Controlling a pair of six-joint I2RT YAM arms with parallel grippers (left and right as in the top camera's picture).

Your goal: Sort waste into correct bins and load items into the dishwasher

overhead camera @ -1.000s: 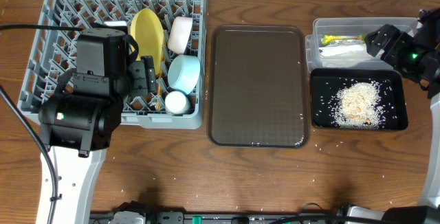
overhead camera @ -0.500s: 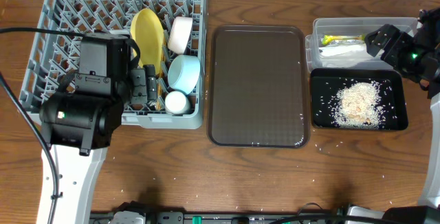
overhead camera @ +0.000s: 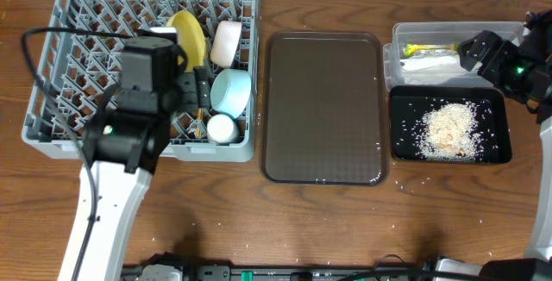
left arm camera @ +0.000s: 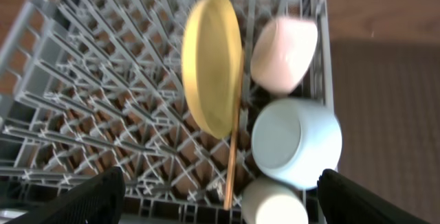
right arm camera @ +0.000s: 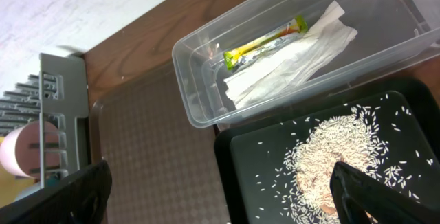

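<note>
The grey dish rack (overhead camera: 60, 100) holds the pale yellow plate (overhead camera: 186, 29) on edge, the white bowl (overhead camera: 227, 43), the light blue bowl (overhead camera: 232, 91) and the small white cup (overhead camera: 222, 128). In the left wrist view I see the plate (left arm camera: 212, 62), both bowls (left arm camera: 283, 53) (left arm camera: 297, 143), the cup (left arm camera: 273, 202) and a wooden chopstick (left arm camera: 232, 157) lying between plate and blue bowl. My left gripper (left arm camera: 217, 198) hangs open and empty above them. The clear tub (right arm camera: 199, 110) holds the wrapper (right arm camera: 265, 42) and napkin (right arm camera: 292, 62). The black tray (right arm camera: 240, 176) holds rice (right arm camera: 337, 159). My right gripper (right arm camera: 220, 196) is open and empty above the clear tub.
The large brown serving tray (overhead camera: 323, 109) lies between the rack and the bins. A few stray rice grains dot the wooden table near the front edge (overhead camera: 285, 259). The left arm's black body covers the middle of the rack (overhead camera: 142, 100).
My left arm has shifted right and toward the back of the rack, lowering toward the dishes. The right arm has not moved.
</note>
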